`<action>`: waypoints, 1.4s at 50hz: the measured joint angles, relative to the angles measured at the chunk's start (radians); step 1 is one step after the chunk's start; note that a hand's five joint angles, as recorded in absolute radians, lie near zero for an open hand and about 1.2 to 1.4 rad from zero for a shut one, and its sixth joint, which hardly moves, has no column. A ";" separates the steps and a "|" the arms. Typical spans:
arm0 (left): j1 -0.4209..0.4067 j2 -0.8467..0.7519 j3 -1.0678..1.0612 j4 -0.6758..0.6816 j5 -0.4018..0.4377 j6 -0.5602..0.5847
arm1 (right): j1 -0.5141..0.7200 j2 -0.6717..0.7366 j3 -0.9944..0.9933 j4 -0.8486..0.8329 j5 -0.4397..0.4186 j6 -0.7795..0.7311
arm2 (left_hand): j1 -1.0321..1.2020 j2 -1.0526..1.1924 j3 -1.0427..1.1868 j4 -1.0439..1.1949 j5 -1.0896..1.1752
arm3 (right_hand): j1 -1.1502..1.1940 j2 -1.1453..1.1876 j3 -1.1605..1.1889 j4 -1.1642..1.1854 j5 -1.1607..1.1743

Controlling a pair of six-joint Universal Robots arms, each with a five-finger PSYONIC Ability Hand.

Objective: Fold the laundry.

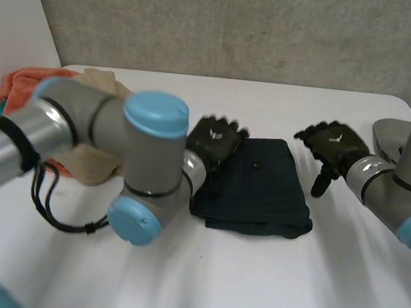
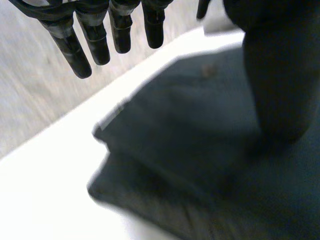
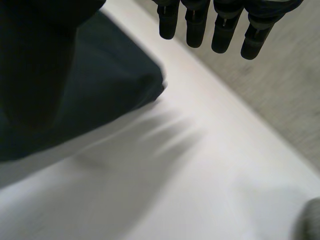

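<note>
A dark folded garment [image 1: 257, 189] lies in a neat rectangle at the middle of the white table [image 1: 264, 293]. My left hand [image 1: 214, 142] hovers over its left edge, open with straight fingers [image 2: 100, 37], holding nothing. In the left wrist view the folded garment [image 2: 200, 140] lies under the palm, its layered edge beyond the fingertips. My right hand [image 1: 332, 149] is off the garment's right side, open, thumb hanging down, nothing in it. The right wrist view has a corner of the garment [image 3: 115, 75] beside straight fingers [image 3: 222, 25] over bare table.
A pile of orange and beige laundry [image 1: 62, 120] sits at the table's left behind my left arm. A grey cloth [image 1: 391, 137] lies at the far right edge, behind my right arm. A grey wall rises past the table's far edge.
</note>
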 measured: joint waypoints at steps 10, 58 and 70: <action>0.058 0.264 -0.086 0.097 0.236 -0.154 | 0.080 -0.207 0.373 -0.279 0.007 0.000 | 0.000 0.000 0.000 0.000 0.000 | 0.000 0.000 0.000 0.000 0.000; 0.088 0.347 -0.177 0.129 0.441 -0.261 | 0.143 0.096 0.281 -0.680 -0.018 0.112 | 0.000 0.000 0.000 0.000 0.000 | 0.793 0.936 0.917 0.967 0.873; 0.104 0.364 -0.176 0.155 0.434 -0.263 | 0.087 0.073 0.083 -0.657 -0.023 0.238 | 0.000 0.000 0.000 0.000 0.000 | 0.806 0.936 0.917 0.976 0.873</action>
